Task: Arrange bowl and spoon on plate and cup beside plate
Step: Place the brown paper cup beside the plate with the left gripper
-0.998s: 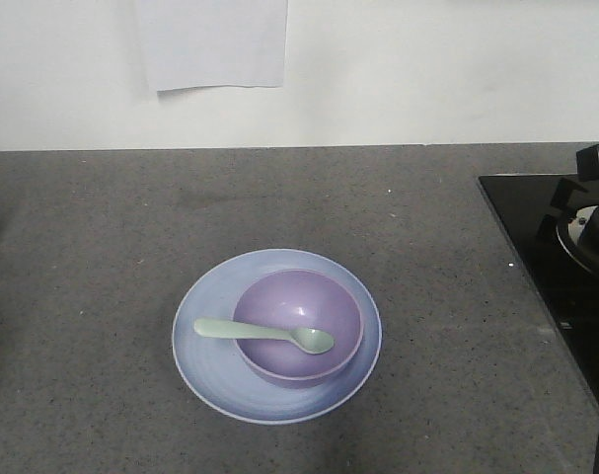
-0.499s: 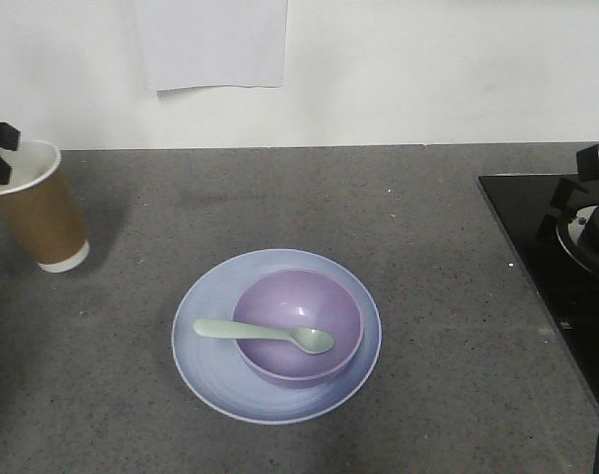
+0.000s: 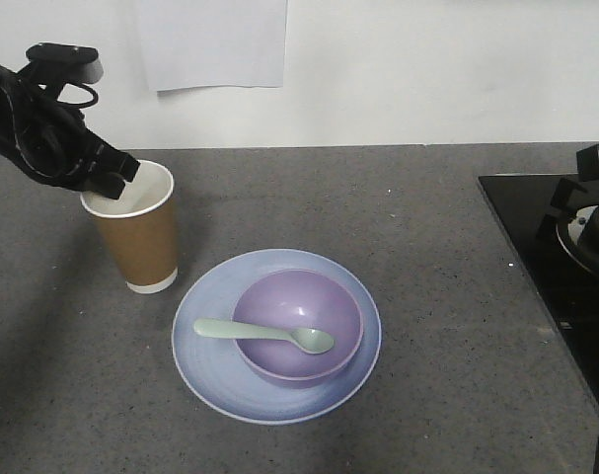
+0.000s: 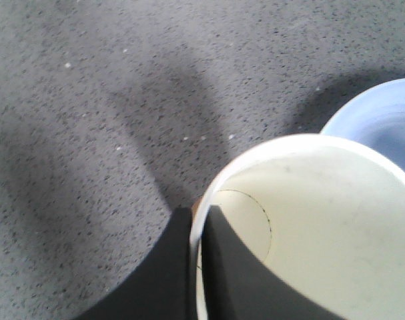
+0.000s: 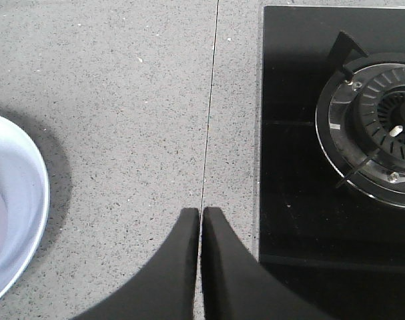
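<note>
The pale blue plate (image 3: 202, 370) lies on the grey counter with the lavender bowl (image 3: 299, 301) on it. The mint spoon (image 3: 264, 334) rests across the bowl's rim, its handle pointing left. The brown paper cup (image 3: 136, 237) stands upright just left of the plate; I cannot tell whether its base touches the counter. My left gripper (image 3: 119, 170) is shut on the cup's (image 4: 335, 227) left rim, one finger inside and one outside (image 4: 198, 209). The plate's edge (image 4: 382, 117) shows beyond the cup. My right gripper (image 5: 201, 211) is shut on nothing, over bare counter right of the plate (image 5: 22, 200).
A black gas hob (image 3: 556, 257) with a burner (image 5: 372, 123) takes up the counter's right end. A white wall with a paper sheet (image 3: 212, 44) stands behind. Grey counter (image 3: 427, 207) lies around the plate.
The left arm came in from the far left carrying the cup. The cup has moved right to just beside the plate. Plate, bowl and spoon have not moved.
</note>
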Controlling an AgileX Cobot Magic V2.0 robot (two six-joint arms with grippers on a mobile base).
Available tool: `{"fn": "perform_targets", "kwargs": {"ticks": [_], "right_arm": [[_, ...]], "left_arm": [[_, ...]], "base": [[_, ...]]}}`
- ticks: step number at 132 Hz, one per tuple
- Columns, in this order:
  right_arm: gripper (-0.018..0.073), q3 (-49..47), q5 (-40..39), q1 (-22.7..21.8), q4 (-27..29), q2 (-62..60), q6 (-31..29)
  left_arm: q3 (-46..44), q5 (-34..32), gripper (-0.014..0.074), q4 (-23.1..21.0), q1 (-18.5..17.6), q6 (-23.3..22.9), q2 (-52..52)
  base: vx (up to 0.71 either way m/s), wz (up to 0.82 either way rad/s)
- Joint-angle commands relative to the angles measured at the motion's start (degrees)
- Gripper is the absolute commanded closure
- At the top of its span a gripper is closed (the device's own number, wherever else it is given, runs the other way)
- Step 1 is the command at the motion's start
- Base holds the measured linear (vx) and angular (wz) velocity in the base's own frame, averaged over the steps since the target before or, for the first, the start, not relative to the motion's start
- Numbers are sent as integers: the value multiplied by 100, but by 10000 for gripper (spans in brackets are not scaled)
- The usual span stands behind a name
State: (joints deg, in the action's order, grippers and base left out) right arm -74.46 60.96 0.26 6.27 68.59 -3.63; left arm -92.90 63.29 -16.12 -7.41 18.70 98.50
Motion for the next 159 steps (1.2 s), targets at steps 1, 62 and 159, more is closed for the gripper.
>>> {"fn": "perform_targets", "kwargs": {"ticks": [1,62,159], "right_arm": [[561,-162,-282,-33,14,-132,-51],[561,-162,-282,-33,14,-132,-51],[561,-162,-282,-33,14,-132,-51]], "left_arm": [[-160,-334,605,31,-163,-114,-288],[-140,-303,604,99,-289,-308,91],[-140,-218,401,114,-289,-356,116]], "base": [[0,0],[0,0],[0,0]]}}
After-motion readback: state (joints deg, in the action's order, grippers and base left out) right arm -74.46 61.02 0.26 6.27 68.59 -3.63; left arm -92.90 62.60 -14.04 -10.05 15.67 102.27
